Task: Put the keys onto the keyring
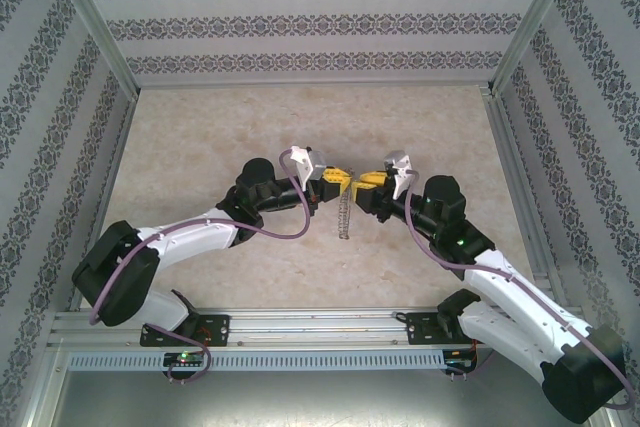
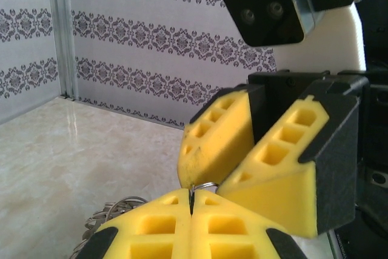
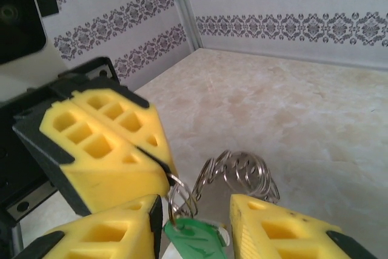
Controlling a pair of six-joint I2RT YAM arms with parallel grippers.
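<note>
One key (image 3: 193,239), one keyring (image 1: 344,215), left gripper (image 1: 337,179), right gripper (image 1: 368,181).

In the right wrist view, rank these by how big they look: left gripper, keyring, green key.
1. left gripper, though closeness to the camera inflates it.
2. keyring.
3. green key, partly cut off.

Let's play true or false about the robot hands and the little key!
The left gripper is shut on the keyring. True.
The key sits between the fingers of the right gripper. True.
The key has a red head. False: it is green.
The grippers are far apart, at opposite walls. False: they meet tip to tip over the middle of the table.
</note>
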